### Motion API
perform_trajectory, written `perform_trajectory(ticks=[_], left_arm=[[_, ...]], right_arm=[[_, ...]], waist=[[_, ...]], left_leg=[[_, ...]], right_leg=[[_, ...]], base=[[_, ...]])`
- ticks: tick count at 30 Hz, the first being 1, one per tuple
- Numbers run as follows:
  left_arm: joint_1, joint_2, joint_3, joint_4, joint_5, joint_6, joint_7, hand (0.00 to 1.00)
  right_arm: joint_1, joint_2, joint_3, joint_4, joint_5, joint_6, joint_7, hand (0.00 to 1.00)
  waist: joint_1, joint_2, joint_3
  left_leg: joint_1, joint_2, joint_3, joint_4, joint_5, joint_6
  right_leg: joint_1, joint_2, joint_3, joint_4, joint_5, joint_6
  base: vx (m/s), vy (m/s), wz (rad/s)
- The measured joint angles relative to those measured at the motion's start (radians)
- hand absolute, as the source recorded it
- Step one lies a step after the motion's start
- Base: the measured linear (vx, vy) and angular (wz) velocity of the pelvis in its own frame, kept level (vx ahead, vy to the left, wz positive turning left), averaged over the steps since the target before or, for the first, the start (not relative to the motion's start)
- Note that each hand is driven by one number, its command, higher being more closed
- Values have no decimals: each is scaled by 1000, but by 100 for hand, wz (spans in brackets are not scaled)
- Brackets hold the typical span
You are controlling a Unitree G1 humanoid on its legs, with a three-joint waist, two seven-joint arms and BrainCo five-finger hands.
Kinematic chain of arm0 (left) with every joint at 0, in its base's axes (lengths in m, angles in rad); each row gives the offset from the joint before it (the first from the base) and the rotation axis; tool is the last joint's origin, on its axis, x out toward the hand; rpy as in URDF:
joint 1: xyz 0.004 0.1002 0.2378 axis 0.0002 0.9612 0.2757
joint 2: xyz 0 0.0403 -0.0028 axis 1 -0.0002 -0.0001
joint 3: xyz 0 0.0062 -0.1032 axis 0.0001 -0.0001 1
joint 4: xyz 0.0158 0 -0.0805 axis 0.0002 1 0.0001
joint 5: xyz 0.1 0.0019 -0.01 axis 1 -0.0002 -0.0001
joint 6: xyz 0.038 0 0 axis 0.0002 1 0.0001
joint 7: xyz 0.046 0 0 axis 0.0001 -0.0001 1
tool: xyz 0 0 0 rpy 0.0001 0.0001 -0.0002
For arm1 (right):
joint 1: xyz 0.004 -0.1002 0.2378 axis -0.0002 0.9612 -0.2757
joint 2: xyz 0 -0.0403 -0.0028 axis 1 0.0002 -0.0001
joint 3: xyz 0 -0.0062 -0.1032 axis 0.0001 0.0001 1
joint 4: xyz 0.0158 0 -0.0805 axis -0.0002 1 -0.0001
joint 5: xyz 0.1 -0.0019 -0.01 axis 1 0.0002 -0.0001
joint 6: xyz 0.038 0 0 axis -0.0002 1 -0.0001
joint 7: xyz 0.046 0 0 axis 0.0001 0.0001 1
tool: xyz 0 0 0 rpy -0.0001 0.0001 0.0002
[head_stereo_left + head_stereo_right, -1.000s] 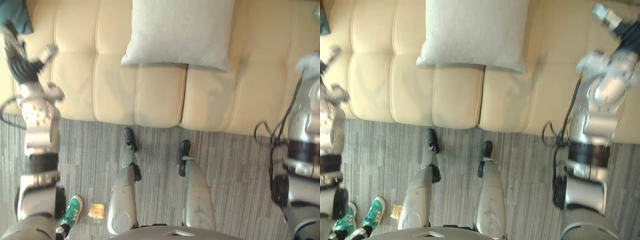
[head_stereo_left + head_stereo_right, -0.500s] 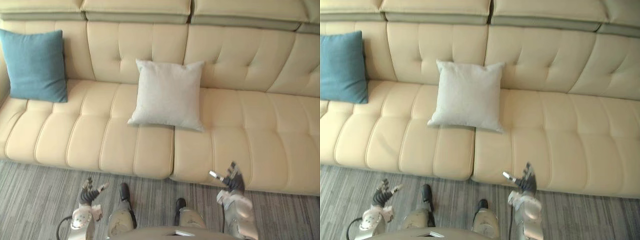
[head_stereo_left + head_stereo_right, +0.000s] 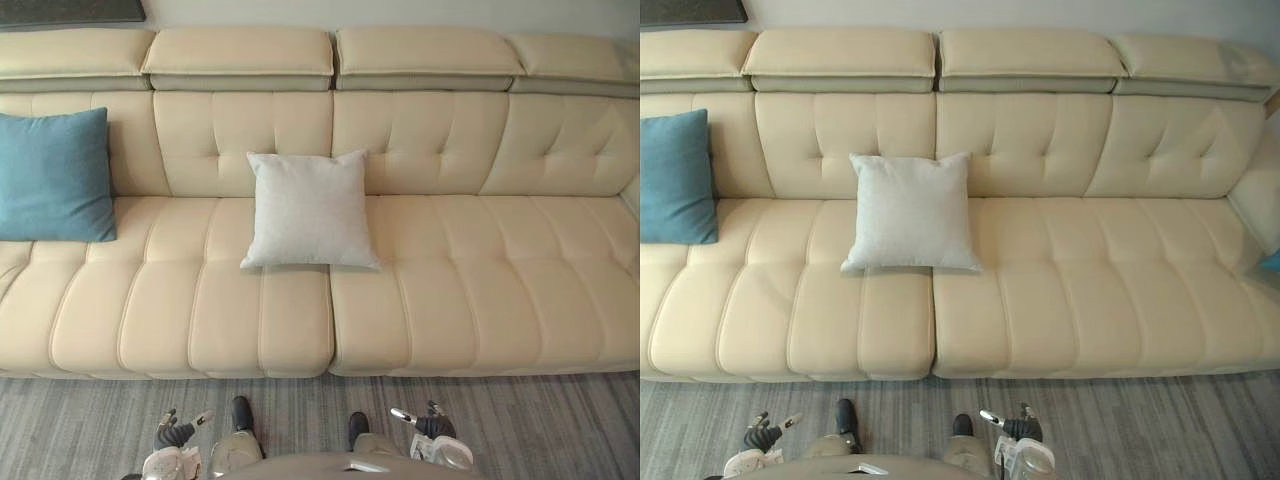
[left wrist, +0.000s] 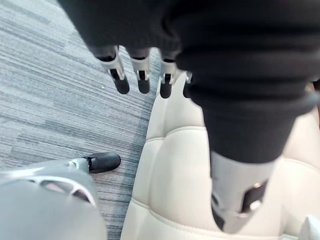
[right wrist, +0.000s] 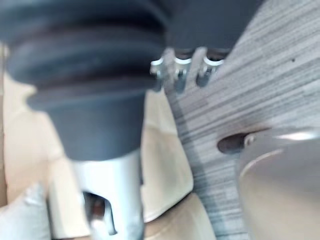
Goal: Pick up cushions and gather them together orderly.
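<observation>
Left wrist view: the left hand (image 4: 142, 80) has its fingers nearly straight and relaxed, with the thumb set apart, and it holds nothing. Grey carpet (image 4: 45, 100) and the front edge of the cream sofa (image 4: 175, 165) lie past the fingertips. The right hand (image 5: 179, 70) reads the same in its own wrist view: loose, uncurled fingers with nothing in them. Both hands hang low over the carpet in front of the sofa, well apart from every cushion.

Task status, as judged from this layout:
- The pale grey cushion has apparently been picked up and set down.
- No cushion has been gathered with another.
- Part of the job is left to do.

Cushion positions:
- The pale grey cushion (image 3: 310, 210) sits near the middle of the sofa. It leans back against the backrest, with its lower edge on the seat.
- The blue cushion (image 3: 55, 175) stands at the sofa's left end, also against the backrest, well apart from the pale one.
- A small teal patch (image 3: 1270, 262) shows at the sofa's far right end. It may be a third cushion, but that cannot be confirmed.

Orientation: both cushions are close to square, so neither has a marked long axis. Each faces out into the room and is tilted slightly backward. Their lower edges run along the length of the sofa.
</observation>
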Motion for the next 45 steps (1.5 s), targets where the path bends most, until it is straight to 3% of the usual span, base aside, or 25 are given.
perform_trajectory(ticks=[1,2,4,5,7,8,9,11,13,14,15,17,18,19,20,21,23,26,34,36,37,38,39,41,45], left_arm=[[3,-11,4,-1,0,11,3,0],[11,-17,19,1,0,12,4,0],[10,-4,39,-3,-2,13,12,0],[15,0,40,-3,-2,13,15,0],[39,1,53,-8,-10,14,21,0],[32,-12,62,-6,-13,19,23,0],[24,-26,60,-3,-17,20,24,0],[6,-44,42,22,-21,23,25,0],[-15,-51,5,34,-21,23,26,0],[-15,-53,-5,34,-20,23,27,0],[-15,-55,-18,31,-19,23,27,0],[-15,-56,-41,30,-18,22,26,0],[-29,-38,-34,25,-3,22,24,0],[-28,-40,-30,26,-1,22,24,0],[-27,-43,-28,26,-1,22,25,0],[-27,-56,-22,27,1,22,25,0],[-28,-62,-16,30,0,22,24,0],[-30,-35,-1,28,-1,23,23,0],[-53,-39,-3,35,0,31,21,0],[-63,-45,-3,50,1,32,21,0],[-72,-54,-5,53,1,33,20,0],[-77,-60,-7,53,1,34,20,0],[-89,-78,-17,53,1,34,19,0],[-91,-89,-28,60,1,34,13,0],[-99,-89,-42,78,0,35,12,0]], right_arm=[[9,-9,-5,-2,0,0,-7,0],[1,0,-7,3,0,2,-13,0],[-1,24,-1,18,0,10,-16,0],[-2,27,0,49,0,15,-16,0],[-32,26,2,84,0,20,-17,0],[-48,15,1,85,0,19,-19,0],[-70,5,1,84,0,17,-20,0],[-125,-23,2,86,0,17,-21,0],[-134,-38,11,85,0,17,-24,0],[-128,-39,12,85,0,17,-25,0],[-124,-37,19,80,0,17,-26,0],[-115,-37,18,78,0,19,-29,0],[-98,-26,10,76,0,17,-43,0],[-100,-28,3,75,0,17,-48,0],[-98,-28,-2,74,0,17,-50,0],[-77,-26,-5,74,0,17,-52,0],[-59,-17,-20,74,0,18,-50,0],[-36,41,-54,76,2,23,-48,0],[-30,45,-91,74,19,39,-49,0],[-41,40,-90,76,21,40,-49,0],[-53,32,-90,77,21,41,-50,0],[-55,29,-90,77,21,41,-50,0],[-56,16,-92,78,21,42,-50,0],[-63,6,-100,93,21,43,-50,0],[-101,-25,-99,162,21,43,-53,0]], waist=[[21,26,-10],[30,38,-7],[15,22,-14],[19,13,-21],[38,-24,-49],[50,-22,-60],[50,-13,-58],[56,38,-24],[49,84,6],[49,85,6],[48,104,2],[43,104,7],[46,65,14],[45,66,14],[43,66,14],[41,72,15],[41,82,13],[38,41,-2],[27,43,-12],[29,56,-10],[29,64,-8],[25,69,-5],[19,87,2],[24,99,-1],[21,113,2]], left_leg=[[-17,15,-36,39,-25,20],[-21,26,-31,45,-27,40],[-29,23,-64,72,-29,54],[-26,17,-68,71,-25,54],[-44,-14,-60,75,-10,48],[-75,-15,-51,77,23,46],[-102,-2,-52,89,32,46],[-159,26,-47,105,57,44],[-157,46,-60,91,85,39],[-155,50,-60,86,87,36],[-146,59,-58,75,90,25],[-145,58,-63,71,31,-23],[-201,37,-74,259,-31,14],[-211,32,-88,341,-51,23],[-212,27,-96,391,-107,31],[-203,18,-139,524,-247,20],[-173,17,-191,539,-353,2],[-158,-7,-131,494,-371,16],[-109,30,39,468,-387,23],[-92,56,98,447,-381,21],[-74,74,156,422,-360,32],[-66,81,174,417,-353,33],[-41,90,211,397,-341,34],[15,103,277,366,-326,9],[41,112,203,331,-310,-16]], right_leg=[[5,-3,-78,28,-54,-103],[-44,-26,-96,192,-98,-30],[-62,-44,-102,537,-153,49],[-41,-42,-102,605,-164,67],[0,-41,-94,518,-115,108],[10,-32,-95,428,-147,125],[29,-15,-100,350,-151,125],[85,31,-113,145,-155,130],[107,55,-124,96,-131,142],[104,59,-126,100,-131,142],[96,67,-126,120,-135,136],[80,66,-127,139,-136,127],[41,12,-123,151,-128,118],[34,5,-116,154,-123,121],[30,1,-108,155,-119,126],[17,0,-77,158,-107,139],[4,17,-40,158,-99,148],[-14,3,17,100,-39,143],[-51,27,75,21,92,132],[-76,36,-9,13,136,115],[-90,29,-138,12,143,80],[-91,22,-189,13,132,55],[-85,-10,-320,38,111,12],[-81,-55,-505,79,102,-6],[-95,-4,-473,89,87,25]], base=[[-44,69,-47],[-51,53,-30],[-72,-25,43],[-55,-61,48],[-37,-101,-7],[-33,-97,-30],[-135,-111,-33],[-202,-99,-21],[-215,-29,1],[-248,-7,3],[-273,-28,-4],[-190,3,-10],[-139,60,-21],[-135,81,-28],[-125,136,-36],[-115,166,-50],[-77,189,-57],[-54,164,-62],[-15,58,-66],[10,-41,-110],[13,-52,-91],[33,-64,-94],[66,-34,-87],[108,-36,-100],[119,-140,-64]])
